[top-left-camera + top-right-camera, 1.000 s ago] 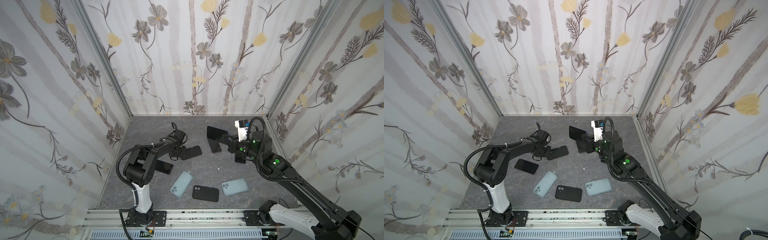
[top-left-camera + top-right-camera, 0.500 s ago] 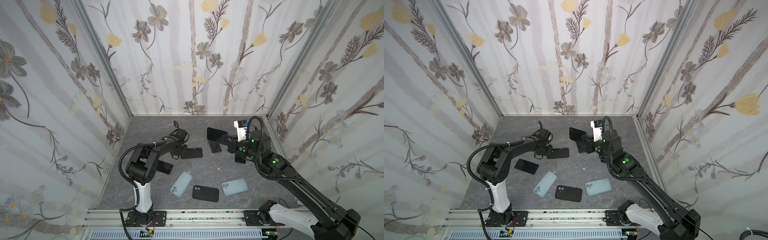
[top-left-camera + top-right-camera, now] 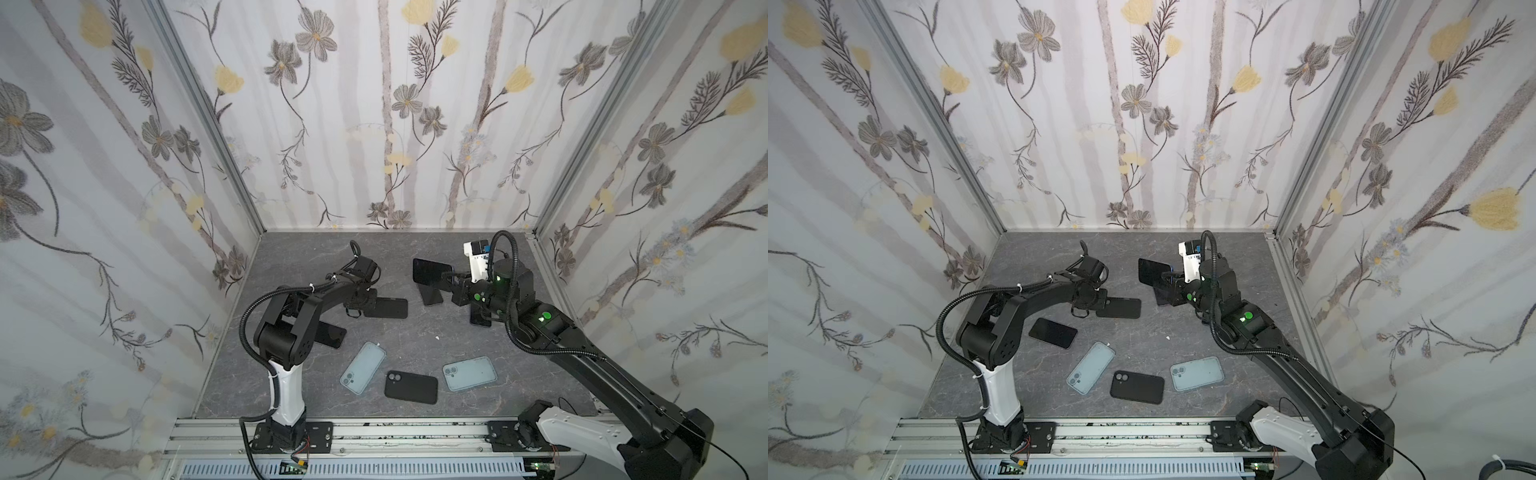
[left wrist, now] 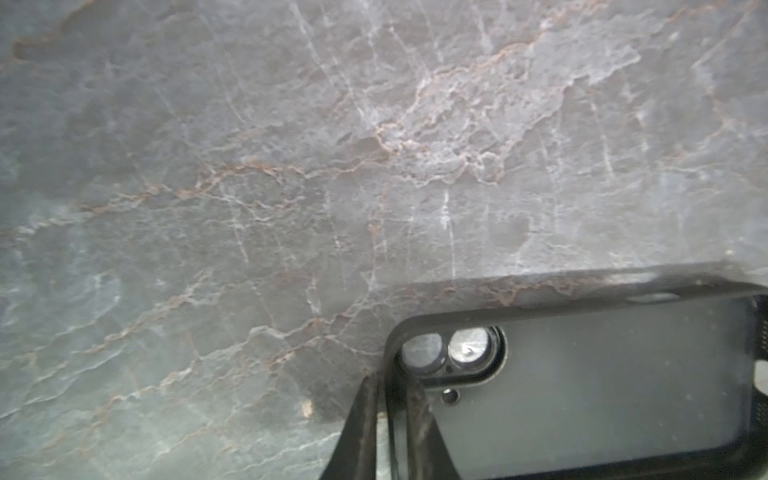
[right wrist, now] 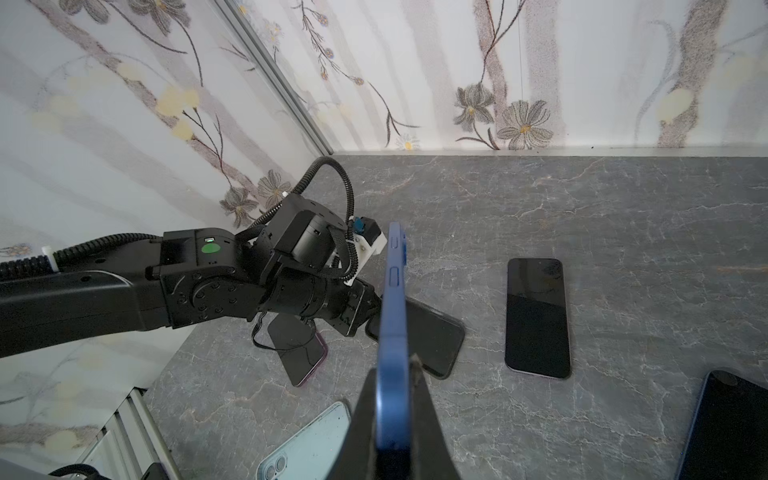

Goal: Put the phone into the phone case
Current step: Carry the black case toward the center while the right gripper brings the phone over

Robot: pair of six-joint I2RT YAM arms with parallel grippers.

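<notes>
A black phone case (image 3: pixel 388 308) (image 3: pixel 1121 308) lies open side up on the grey floor, left of centre in both top views. My left gripper (image 3: pixel 360 305) (image 4: pixel 395 382) is shut on its rim beside the camera cutout, one finger (image 4: pixel 365 415) outside the phone case (image 4: pixel 602 386) and one inside. My right gripper (image 3: pixel 452 276) (image 5: pixel 395 370) is shut on a blue phone (image 3: pixel 430 272) (image 3: pixel 1152 271), held on edge in the air at the back right. In the right wrist view the phone (image 5: pixel 395 299) shows edge-on, with the case behind it.
A dark phone (image 3: pixel 432 296) lies under the held one and another (image 3: pixel 1053 332) by the left arm. Two pale blue cases (image 3: pixel 363 368) (image 3: pixel 469 373) and a black case (image 3: pixel 411 387) lie near the front. Flowered walls (image 3: pixel 374 124) close in three sides.
The left gripper has swung the black case a little, so it lies more level across the floor. The right arm holds the blue phone almost where it was.
</notes>
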